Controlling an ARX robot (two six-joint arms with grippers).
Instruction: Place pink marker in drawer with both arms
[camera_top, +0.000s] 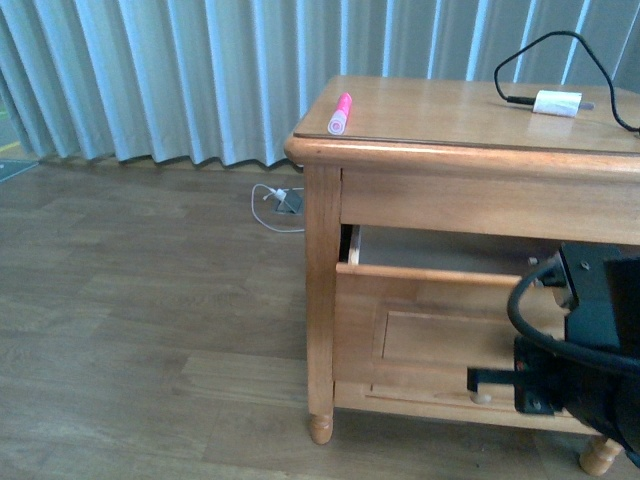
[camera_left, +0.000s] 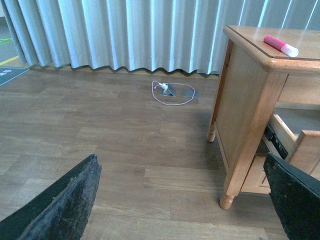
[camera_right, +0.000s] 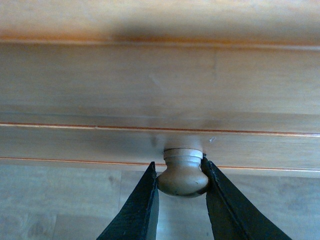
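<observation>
A light wooden side table stands on a wood floor in front of pale curtains. The pink marker (camera_top: 340, 112) lies on the tabletop (camera_top: 440, 115), close to its front left corner, with the paler cap end toward the edge. No gripper holds it. Below, the drawer (camera_top: 430, 340) is open by only a narrow gap. The right gripper (camera_right: 180, 167) pinches the drawer's small round knob (camera_right: 183, 179), one finger on each side. The left gripper (camera_left: 180, 200) hangs over the floor, well apart from the table, its fingers (camera_left: 65, 205) spread wide and holding nothing. A white charger block (camera_top: 557, 102) with a black cable sits at the far right of the tabletop.

Likely risks: the knob is rounded and smooth, so the fingers could slide off it if the pull is not straight. A sharp tug could shake the table and send the marker rolling over the near edge. The gap leaves little room for the marker to go in. The left gripper could knock the marker off the corner instead of grasping it.
</observation>
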